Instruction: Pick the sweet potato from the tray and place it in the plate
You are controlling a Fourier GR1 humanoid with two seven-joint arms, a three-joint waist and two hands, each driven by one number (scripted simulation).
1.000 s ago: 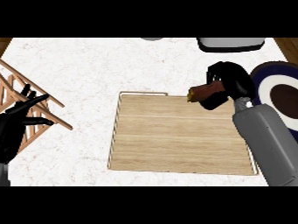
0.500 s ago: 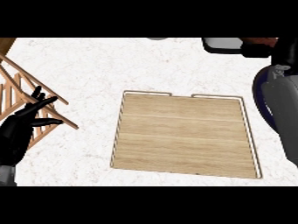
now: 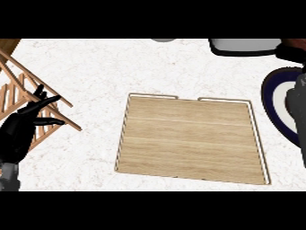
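**Right hand at the top-right corner, tray bare**

Your wooden tray lies flat at centre, its raised rim showing along the far edge, with open white counter from 9 to 12 o'clock. The plate, dark-rimmed, sits just beside the tray at 3 o'clock, half hidden by the right forearm. Your right hand is at 1 o'clock against the frame edge; a brown sweet potato shows there, but you cannot tell its grip. Your left hand rests with fingers spread at 8 o'clock over the wooden rack.
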